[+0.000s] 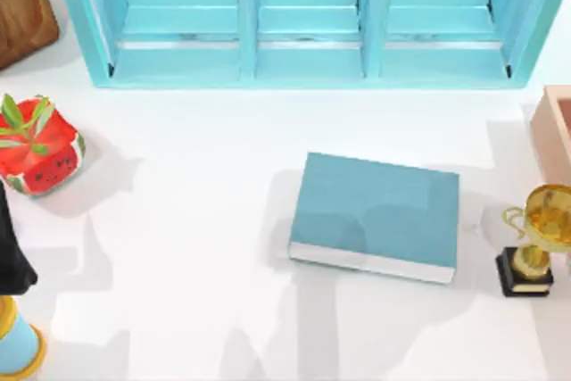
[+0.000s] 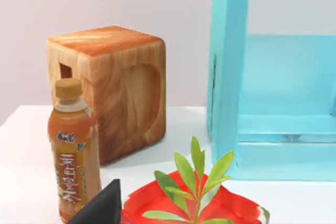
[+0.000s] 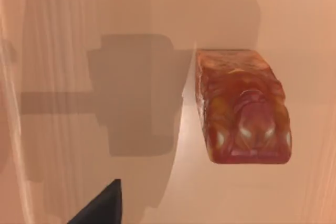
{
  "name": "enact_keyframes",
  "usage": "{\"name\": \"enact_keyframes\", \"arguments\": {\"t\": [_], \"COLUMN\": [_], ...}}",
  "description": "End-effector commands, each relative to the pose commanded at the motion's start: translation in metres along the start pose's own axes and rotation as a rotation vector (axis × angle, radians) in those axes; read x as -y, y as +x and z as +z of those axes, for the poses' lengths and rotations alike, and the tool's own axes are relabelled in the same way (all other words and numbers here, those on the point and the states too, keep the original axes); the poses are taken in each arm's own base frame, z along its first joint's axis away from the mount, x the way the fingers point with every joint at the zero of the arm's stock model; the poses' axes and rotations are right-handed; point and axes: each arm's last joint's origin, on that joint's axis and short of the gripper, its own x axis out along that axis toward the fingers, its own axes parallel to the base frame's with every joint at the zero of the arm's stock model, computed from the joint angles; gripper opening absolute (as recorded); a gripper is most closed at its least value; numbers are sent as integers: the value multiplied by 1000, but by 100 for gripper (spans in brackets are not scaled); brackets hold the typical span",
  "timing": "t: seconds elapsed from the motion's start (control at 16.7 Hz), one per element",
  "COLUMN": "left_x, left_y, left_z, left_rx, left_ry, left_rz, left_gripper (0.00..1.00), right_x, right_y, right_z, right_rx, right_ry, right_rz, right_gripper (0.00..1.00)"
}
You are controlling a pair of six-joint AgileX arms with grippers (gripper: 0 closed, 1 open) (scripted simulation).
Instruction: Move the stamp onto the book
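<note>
The teal-blue book (image 1: 375,213) lies flat in the middle of the table, white page edges toward the front, with nothing on it. The stamp (image 3: 241,107), a reddish-brown block, lies on its side on a pale pink surface in the right wrist view. A dark piece of my right gripper (image 3: 100,207) shows at that view's edge, apart from the stamp. My left arm (image 1: 11,260) is parked at the table's left edge. A dark piece of my left gripper (image 2: 102,207) shows in the left wrist view.
A light-blue shelf unit (image 1: 303,20) spans the back. A gold trophy (image 1: 535,238) stands right of the book, with a pink box (image 1: 555,131) behind it. At the left are a red watermelon planter (image 1: 37,144), a wooden box (image 2: 113,87) and an orange bottle (image 2: 73,150).
</note>
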Motion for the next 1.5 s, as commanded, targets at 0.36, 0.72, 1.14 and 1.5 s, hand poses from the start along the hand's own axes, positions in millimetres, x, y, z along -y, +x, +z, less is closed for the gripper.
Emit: {"name": "enact_keyframes", "arguments": {"t": [0.36, 0.72, 1.14, 1.5], "left_x": [0, 0, 0, 0], "left_y": [0, 0, 0, 0], "left_z": [0, 0, 0, 0], "left_rx": [0, 0, 0, 0], "left_ry": [0, 0, 0, 0], "left_rz": [0, 0, 0, 0], "left_gripper": [100, 100, 100, 100], "right_x": [-1, 1, 0, 0], "right_y": [1, 49, 100, 100], "right_z": [-1, 2, -1, -1], "right_rx": [-4, -7, -7, -7], "right_ry": [-1, 3, 3, 3], "right_rz": [5, 7, 7, 7], "right_gripper": [100, 100, 100, 77]}}
